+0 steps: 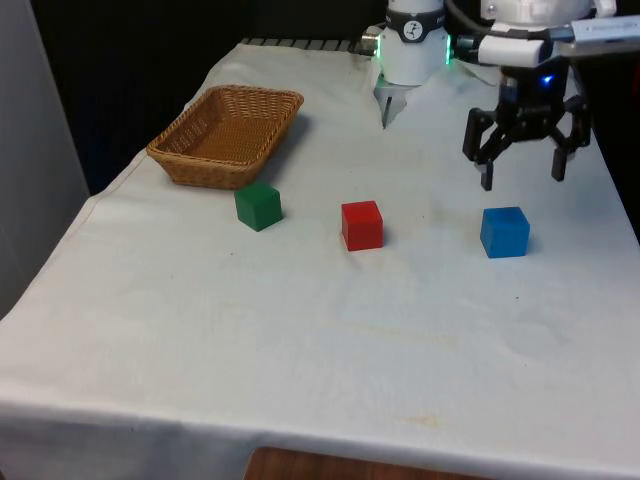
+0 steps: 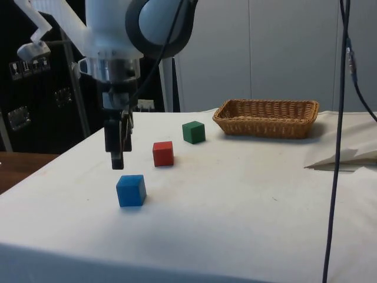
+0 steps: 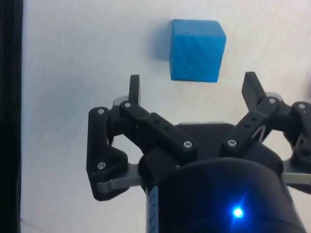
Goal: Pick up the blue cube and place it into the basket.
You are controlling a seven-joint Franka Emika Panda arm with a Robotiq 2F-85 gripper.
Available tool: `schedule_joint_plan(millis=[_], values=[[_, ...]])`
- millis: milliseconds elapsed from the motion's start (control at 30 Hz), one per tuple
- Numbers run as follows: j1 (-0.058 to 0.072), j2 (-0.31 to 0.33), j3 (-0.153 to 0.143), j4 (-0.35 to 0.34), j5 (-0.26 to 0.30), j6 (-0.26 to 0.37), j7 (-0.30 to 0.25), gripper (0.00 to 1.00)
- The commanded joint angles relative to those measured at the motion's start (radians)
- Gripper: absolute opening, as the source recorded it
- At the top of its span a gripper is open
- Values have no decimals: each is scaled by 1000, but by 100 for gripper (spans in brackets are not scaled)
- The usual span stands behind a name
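blue cube (image 1: pixel 504 232), tool (image 1: pixel 522 174) wide open above

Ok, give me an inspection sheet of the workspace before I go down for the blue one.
Surface: table under white cloth, slightly creased.
Job's things: blue cube on the cloth, untouched; wicker basket at the front view's left, holding nothing.
Clutter: red cube and green cube in a row between blue cube and basket.
Gripper: gripper open, hovering above the cloth just robot-side of the blue cube, holding nothing.
Cables: black cable hanging in the side view's foreground.
Surroundings: black curtains; folded white cloth near the basket.
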Motion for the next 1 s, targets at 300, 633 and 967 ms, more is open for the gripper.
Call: schedule_joint_plan(millis=[300,633,967], values=[[-1,38,-19,-1,0,37,-25,100],[0,83,-54,-12,-4,112,-50,100],[11,125,-54,-6,-6,162,-41,100]])
